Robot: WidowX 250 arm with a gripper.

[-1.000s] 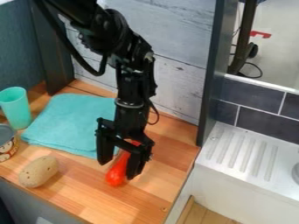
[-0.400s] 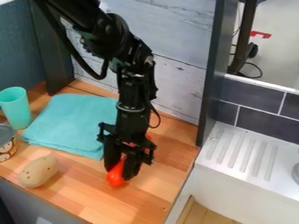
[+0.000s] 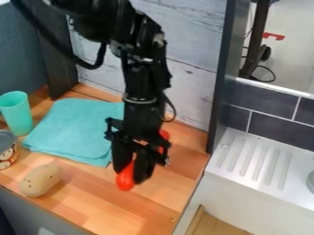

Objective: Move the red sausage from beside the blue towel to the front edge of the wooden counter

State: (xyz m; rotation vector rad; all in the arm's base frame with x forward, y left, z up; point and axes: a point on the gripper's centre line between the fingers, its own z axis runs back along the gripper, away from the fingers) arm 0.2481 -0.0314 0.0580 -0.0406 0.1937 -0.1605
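End effector (image 3: pixel 133 173) closed in and rose slightly, now pinching red object (image 3: pixel 125 179) between its fingertips; grasp looks done. Teal cloth (image 3: pixel 73 131) just beside end effector, over tabletop (image 3: pixel 92 209).

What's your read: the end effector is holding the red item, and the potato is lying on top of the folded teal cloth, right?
The potato's place is wrong: the camera view shows the potato lying on the wooden counter, beside the folded teal cloth. The end effector is holding the red item, as you say.
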